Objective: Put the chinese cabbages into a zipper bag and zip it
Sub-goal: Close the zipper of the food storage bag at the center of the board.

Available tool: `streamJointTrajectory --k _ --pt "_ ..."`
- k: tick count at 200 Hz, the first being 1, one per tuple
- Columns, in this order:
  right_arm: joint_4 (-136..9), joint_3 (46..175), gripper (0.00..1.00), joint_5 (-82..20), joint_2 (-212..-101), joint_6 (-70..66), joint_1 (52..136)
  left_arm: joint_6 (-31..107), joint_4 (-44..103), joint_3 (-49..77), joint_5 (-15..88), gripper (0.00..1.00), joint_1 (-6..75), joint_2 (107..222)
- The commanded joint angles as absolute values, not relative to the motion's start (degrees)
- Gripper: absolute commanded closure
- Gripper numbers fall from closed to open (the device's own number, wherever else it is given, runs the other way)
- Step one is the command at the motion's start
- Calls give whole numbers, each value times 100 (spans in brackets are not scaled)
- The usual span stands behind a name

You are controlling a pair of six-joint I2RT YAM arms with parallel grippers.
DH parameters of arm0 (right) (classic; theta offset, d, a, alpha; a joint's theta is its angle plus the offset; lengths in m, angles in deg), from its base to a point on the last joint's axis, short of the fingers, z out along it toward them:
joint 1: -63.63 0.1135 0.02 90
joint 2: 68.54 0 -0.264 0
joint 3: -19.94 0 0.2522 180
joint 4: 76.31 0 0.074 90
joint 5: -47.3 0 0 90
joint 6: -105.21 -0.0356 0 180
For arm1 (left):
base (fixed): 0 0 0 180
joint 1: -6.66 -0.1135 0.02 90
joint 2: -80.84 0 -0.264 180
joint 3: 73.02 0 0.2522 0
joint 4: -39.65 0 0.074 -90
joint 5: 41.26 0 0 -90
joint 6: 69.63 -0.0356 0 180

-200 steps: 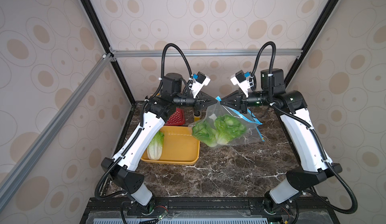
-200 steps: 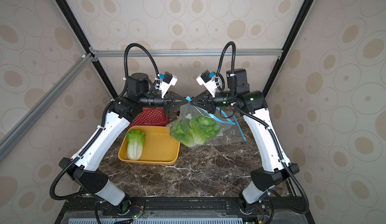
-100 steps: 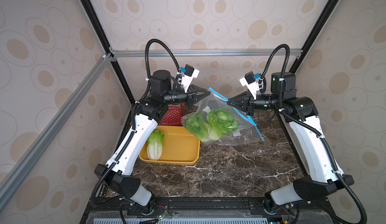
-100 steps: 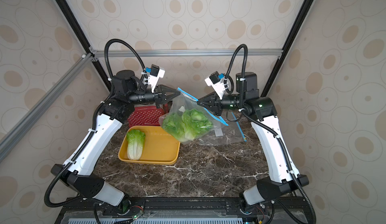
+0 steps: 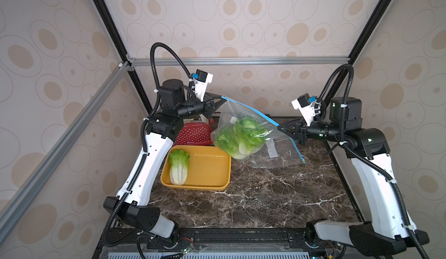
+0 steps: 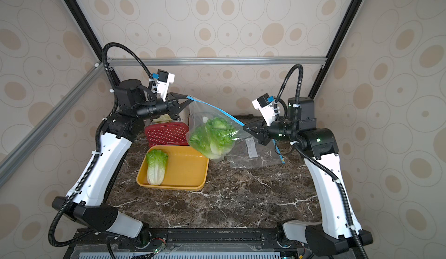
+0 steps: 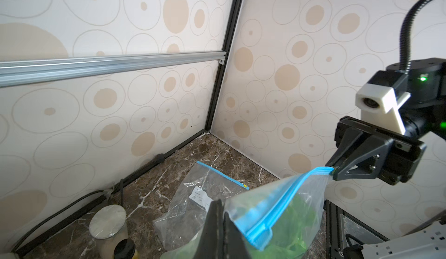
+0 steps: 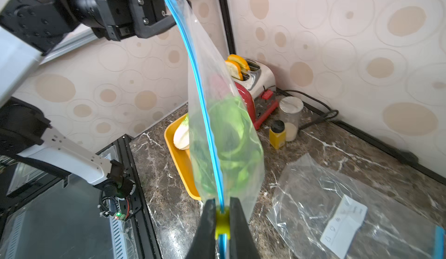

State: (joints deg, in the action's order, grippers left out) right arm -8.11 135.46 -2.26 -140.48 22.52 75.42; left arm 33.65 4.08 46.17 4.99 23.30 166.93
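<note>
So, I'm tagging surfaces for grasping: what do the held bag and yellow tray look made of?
Held bag: thin clear plastic film, glossy and creased; leaves show through. Yellow tray: probably moulded plastic, smooth, evenly coloured, rounded rim.

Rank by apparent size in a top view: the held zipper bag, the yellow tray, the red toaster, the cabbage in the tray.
Largest: yellow tray and held zipper bag, alike; the bag hangs nearer the camera, so unranked.
Smaller: red toaster and cabbage in the tray, close; toaster partly hidden.
</note>
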Motion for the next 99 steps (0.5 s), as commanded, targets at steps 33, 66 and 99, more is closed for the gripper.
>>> streamJointTrajectory --k 33,66,99 --pt "-306 13532 100 -1429 -13630 1720 7253 3538 699 4532 1047 100 2159 16654" --pt "-164 13804 100 -2687 -13595 1282 7225 4038 1109 4165 843 73 2336 16704" --pt "237 13943 100 -4147 -13595 946 6835 4491 1112 3626 1417 34 2497 16662"
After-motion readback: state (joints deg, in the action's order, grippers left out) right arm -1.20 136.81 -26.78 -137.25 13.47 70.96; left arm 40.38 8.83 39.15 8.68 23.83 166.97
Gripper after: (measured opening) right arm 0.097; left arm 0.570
